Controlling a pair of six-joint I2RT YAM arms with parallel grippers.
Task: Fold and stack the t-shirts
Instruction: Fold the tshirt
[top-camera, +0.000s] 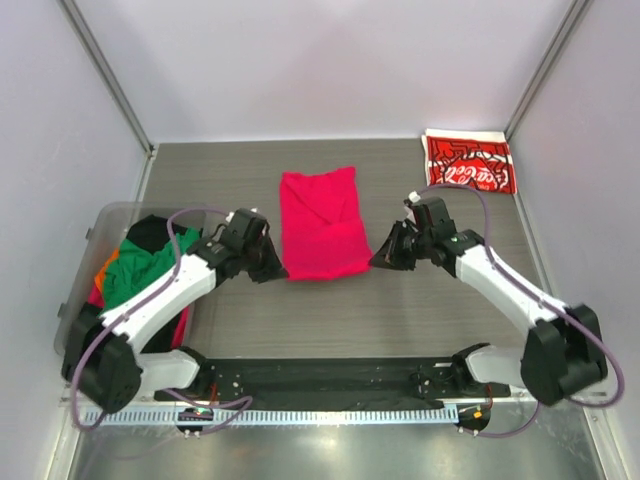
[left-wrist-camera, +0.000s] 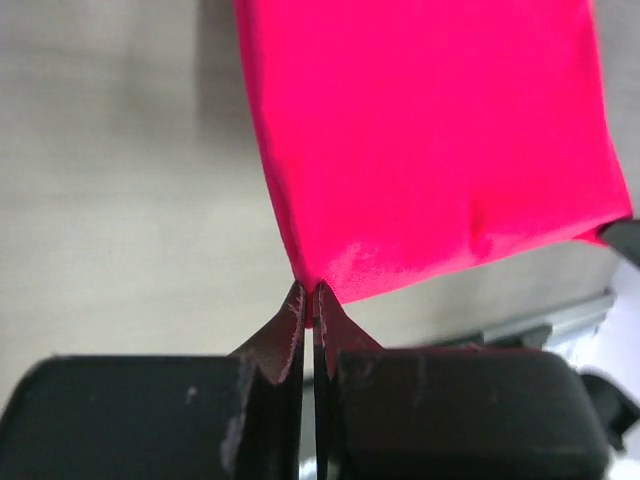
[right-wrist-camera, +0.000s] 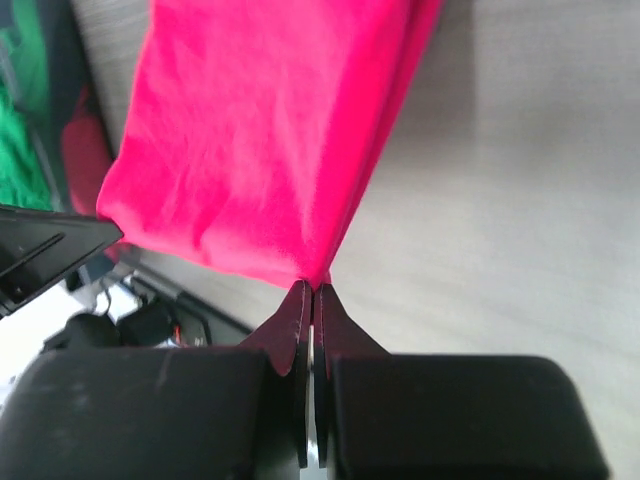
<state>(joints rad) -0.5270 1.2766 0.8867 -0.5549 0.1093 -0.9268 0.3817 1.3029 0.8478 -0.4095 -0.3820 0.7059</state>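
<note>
Top external view is showing a grey wood-grain table (top-camera: 430, 300) enclosed by pale walls (top-camera: 300, 60). A clear bin (top-camera: 88, 228) is sitting at the left edge and holding a loose heap. A green t-shirt (top-camera: 135, 270) is lying on top, with a black t-shirt (top-camera: 150, 232) behind it and an orange t-shirt (top-camera: 103, 268) showing at its left. A folded red t-shirt (top-camera: 468, 162) with white Coca-Cola print is resting in the far right corner. Both the heap and the printed shirt are lying well apart from the table centre.

The crimson-pink t-shirt (top-camera: 320, 225) is lying at the table centre. It is plain, folded into a tall rectangle, and carrying soft creases and a diagonal fold near its far edge.

The left gripper (top-camera: 272, 268) is meeting the near left corner of this shirt, and the right gripper (top-camera: 378, 258) is meeting the near right corner. In each wrist view the jaws are pressing together, pinching the cloth corner at their tips.
</note>
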